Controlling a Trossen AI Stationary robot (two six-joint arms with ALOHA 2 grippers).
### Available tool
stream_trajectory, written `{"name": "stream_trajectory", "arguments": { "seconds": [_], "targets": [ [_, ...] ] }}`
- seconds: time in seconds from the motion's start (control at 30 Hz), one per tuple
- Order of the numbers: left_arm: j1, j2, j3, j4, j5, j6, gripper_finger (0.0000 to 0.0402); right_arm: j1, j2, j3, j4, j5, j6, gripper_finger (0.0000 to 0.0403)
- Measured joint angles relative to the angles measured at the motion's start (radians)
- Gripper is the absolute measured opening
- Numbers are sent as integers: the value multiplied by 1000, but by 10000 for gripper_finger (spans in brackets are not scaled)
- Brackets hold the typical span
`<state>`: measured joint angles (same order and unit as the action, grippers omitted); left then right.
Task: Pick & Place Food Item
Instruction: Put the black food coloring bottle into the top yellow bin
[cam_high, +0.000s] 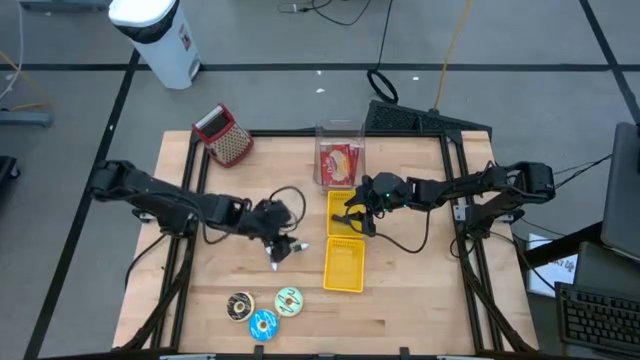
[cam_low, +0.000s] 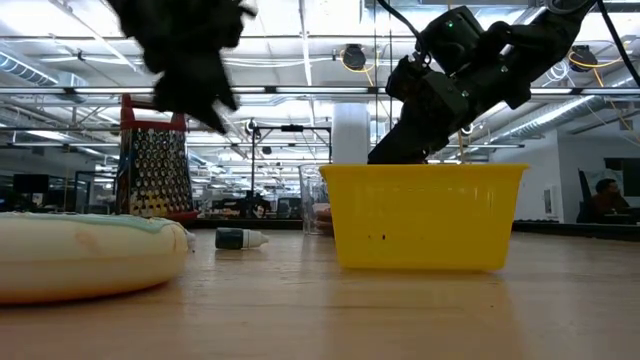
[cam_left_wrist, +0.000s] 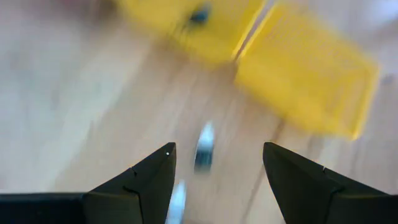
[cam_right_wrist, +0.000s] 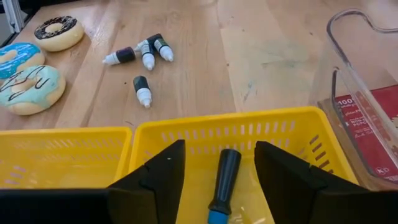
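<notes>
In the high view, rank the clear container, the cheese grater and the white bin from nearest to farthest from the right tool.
From the right tool, over the yellow basket:
1. Clear container, just beyond it at the table's far edge.
2. Cheese grater, at the far left corner.
3. White bin, on the floor beyond the table.

A dark pen-shaped object with a blue tip (cam_right_wrist: 222, 182) lies flat in the yellow basket (cam_right_wrist: 292, 127), between the right gripper (cam_right_wrist: 219, 180)'s parted fingers. Four small dark, white-capped bottles (cam_right_wrist: 144, 59) lie on the desk beyond it.
</notes>
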<state>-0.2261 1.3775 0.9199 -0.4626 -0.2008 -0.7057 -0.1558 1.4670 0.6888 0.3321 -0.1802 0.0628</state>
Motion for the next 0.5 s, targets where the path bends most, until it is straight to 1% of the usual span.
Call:
{"name": "stream_trajectory", "arguments": {
  "seconds": [0.13,0.27,0.33,0.43,0.5],
  "targets": [
    [-39,34,0,-163,-15,-235,241,0,0,0,8,0,0,181],
    [-45,86,-1,-297,-33,-369,241,0,0,0,18,0,1,180],
    [-45,117,-1,-329,-35,-327,241,0,0,0,17,-1,2,180],
    [-55,173,-1,-356,-30,-158,241,0,0,0,19,-4,3,179],
    [-66,209,-1,-364,-25,-16,241,0,0,0,18,-4,3,177]
  ]
}}
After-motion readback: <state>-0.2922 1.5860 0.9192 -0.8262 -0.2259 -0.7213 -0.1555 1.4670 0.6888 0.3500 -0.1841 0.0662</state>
